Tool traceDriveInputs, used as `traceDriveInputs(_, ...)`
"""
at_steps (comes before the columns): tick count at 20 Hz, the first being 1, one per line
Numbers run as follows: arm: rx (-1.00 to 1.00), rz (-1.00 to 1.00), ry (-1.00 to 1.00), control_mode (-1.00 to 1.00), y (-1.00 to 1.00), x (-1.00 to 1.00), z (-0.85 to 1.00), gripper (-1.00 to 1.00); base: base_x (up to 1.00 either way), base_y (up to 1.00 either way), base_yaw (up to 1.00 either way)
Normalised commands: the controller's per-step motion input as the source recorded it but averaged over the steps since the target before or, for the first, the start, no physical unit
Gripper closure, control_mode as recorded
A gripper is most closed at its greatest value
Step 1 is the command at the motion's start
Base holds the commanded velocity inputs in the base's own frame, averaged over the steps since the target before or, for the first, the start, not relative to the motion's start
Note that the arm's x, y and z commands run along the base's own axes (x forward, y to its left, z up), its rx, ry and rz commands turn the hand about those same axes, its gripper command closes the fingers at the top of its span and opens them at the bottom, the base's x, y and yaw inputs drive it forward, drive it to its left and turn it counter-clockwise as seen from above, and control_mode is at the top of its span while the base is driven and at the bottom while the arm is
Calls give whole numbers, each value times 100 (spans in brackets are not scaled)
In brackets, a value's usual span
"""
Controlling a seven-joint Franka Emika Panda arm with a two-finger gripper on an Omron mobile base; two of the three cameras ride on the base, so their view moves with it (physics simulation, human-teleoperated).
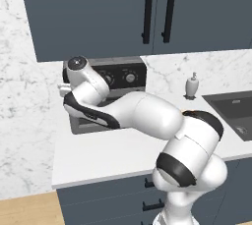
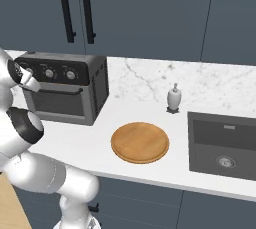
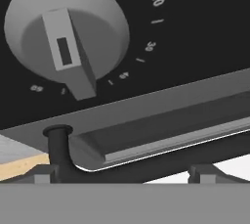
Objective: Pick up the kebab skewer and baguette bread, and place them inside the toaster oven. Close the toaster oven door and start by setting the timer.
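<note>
Your gripper [image 3: 122,178] sits close to the oven [image 2: 65,93] with fingers spread wide and empty, its door [image 2: 57,104] already shut. Line both tips around the timer knob [image 3: 66,42], leftmost on the panel, above the handle [image 3: 161,142], before closing and twisting.

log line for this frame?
phase: timer step | toaster oven door: shut | gripper: open, at timer knob, not touching | wooden plate: bare

dark blue-grey upper cabinets [image 2: 150,13] with long black handles [image 2: 65,10], white marble backsplash [image 2: 225,80], plain white counter [image 2: 100,145], dark sink [image 2: 222,145] on the right, bit of wood floor [image 1: 29,211] down low
</note>
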Motion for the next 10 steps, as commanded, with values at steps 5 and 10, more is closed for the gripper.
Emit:
traceDriveInputs(5, 0, 9, -4, -100, -38, -8, -5, -100, 0, 0, 0)
traceDriveInputs(10, 0, 11, -10, -100, -24, -26, 13, -100, 0, 0, 0)
